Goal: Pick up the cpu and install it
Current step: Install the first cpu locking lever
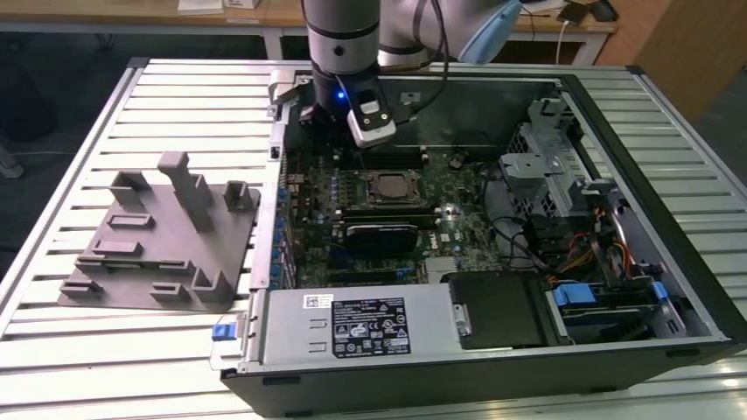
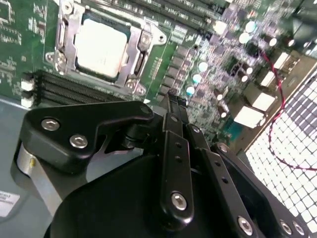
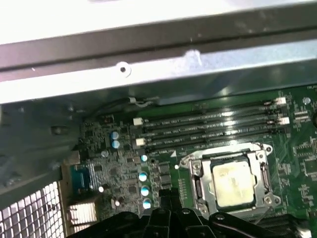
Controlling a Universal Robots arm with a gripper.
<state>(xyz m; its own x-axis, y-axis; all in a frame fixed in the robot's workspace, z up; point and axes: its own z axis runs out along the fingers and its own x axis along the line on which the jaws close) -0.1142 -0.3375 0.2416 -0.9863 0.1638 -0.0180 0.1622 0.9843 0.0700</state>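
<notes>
The cpu (image 1: 386, 185) (image 2: 102, 47) (image 3: 233, 181), a flat square chip with a pale silver top, lies inside the metal-framed socket (image 2: 141, 59) on the green motherboard (image 1: 456, 223). My gripper (image 1: 359, 157) (image 2: 173, 101) (image 3: 166, 194) hangs inside the open computer case, a little above the board and just beside the socket, toward the case's back wall. Its slim black fingers (image 2: 174, 148) meet at the tips with nothing between them. It does not touch the cpu.
A silver power supply box (image 1: 350, 328) fills the case's near corner. A drive cage (image 1: 548, 175) and cables (image 1: 572, 254) crowd the exterior view's right. A grey fixture stand (image 1: 164, 236) sits on the slatted table on the exterior view's left. Memory slots (image 3: 213, 121) flank the socket.
</notes>
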